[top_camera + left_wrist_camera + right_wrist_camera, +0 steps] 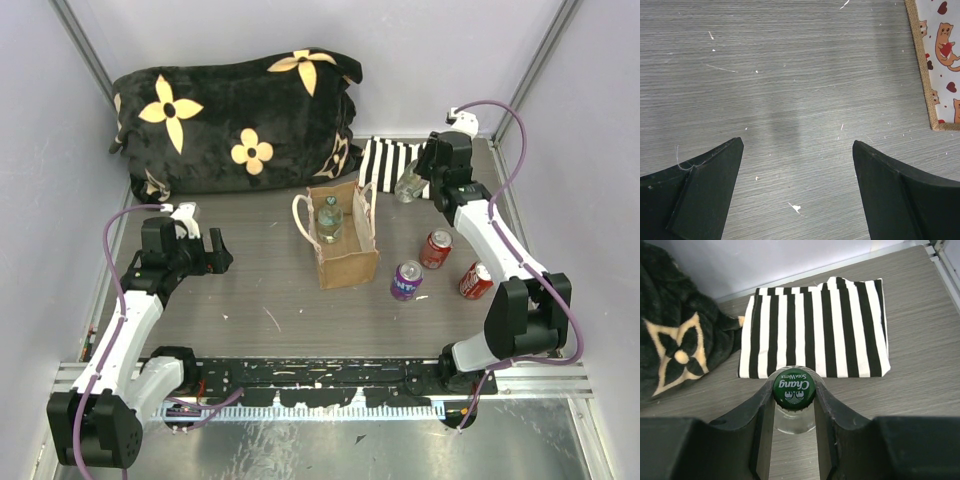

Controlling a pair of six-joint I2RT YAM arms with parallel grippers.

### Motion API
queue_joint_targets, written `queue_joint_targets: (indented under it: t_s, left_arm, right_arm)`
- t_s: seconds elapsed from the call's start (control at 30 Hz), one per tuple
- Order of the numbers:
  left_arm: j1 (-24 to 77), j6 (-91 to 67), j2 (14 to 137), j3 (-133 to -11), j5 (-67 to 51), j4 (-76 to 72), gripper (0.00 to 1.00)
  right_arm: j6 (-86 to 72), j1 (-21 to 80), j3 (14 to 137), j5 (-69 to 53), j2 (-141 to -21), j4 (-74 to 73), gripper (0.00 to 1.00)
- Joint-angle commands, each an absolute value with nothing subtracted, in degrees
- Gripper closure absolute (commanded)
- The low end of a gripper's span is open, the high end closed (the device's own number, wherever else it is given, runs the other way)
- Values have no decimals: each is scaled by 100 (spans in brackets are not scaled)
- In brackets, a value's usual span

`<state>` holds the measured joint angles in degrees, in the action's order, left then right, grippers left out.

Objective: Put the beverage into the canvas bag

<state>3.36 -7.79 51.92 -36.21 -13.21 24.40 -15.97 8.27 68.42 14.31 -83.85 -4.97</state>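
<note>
You have the bottle (793,412) pinched at the neck in your right gripper (793,386). It is clear glass with a green cap (793,388) reading "Chang Soda Water", held at the far right just beside the striped cloth (385,160). Most of its body shows below the fingers, but you cannot tell how full it is. The tan burlap bag (348,265) stands upright mid-table with cream handles, and a second bottle (329,218) sits inside it. Your left gripper (797,145) is spread wide with nothing between the jaws, over bare table (790,75) left of the bag. Its camera catches only a cut-off strip of the bag's cat-and-heart printed side (940,65).
</note>
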Motion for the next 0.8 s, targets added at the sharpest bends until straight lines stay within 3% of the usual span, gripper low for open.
queue_joint_targets:
  t_s: [0.0,0.77]
  left_arm:
    - [308,-807,5105,-3516,-1414,2470,2]
    - [308,-851,5118,-3526,-1430,2488,2]
  right_arm:
    - [-1741,1004,7479,1301,-7909,651,99]
    - [-1987,1708,8404,731,-7770,1337,99]
